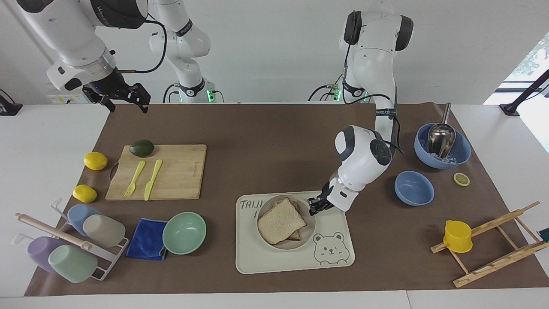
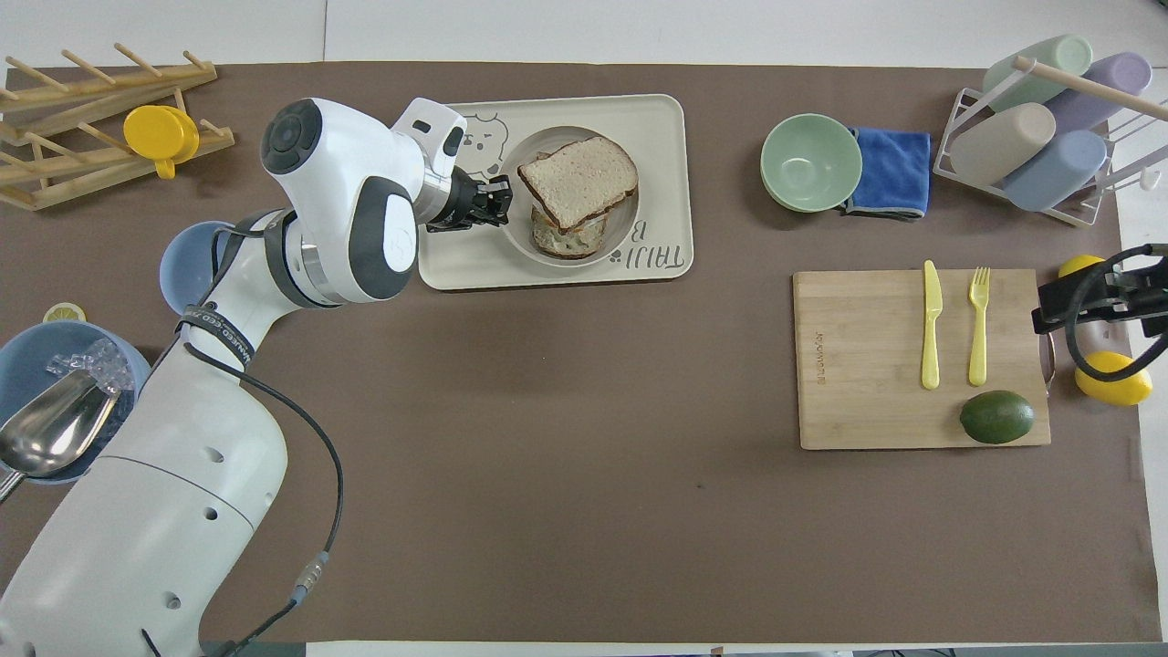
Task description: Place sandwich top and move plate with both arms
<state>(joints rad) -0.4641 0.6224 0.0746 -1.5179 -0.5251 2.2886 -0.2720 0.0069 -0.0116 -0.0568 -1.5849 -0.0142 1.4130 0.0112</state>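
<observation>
The sandwich top, a pale speckled slice with a brown crust, lies askew on a lower slice on the small round beige plate. The plate rests on the cream tray with the bear drawing. My left gripper is shut on the plate's rim, on the side toward the left arm's end of the table. My right gripper waits open in the air over the middle of the mat's edge at the right arm's end, holding nothing.
A cutting board carries a yellow fork, a knife and an avocado, with two lemons beside it. A mint bowl, a blue cloth and a cup rack stand farther out. Two blue bowls and a wooden rack flank the left arm.
</observation>
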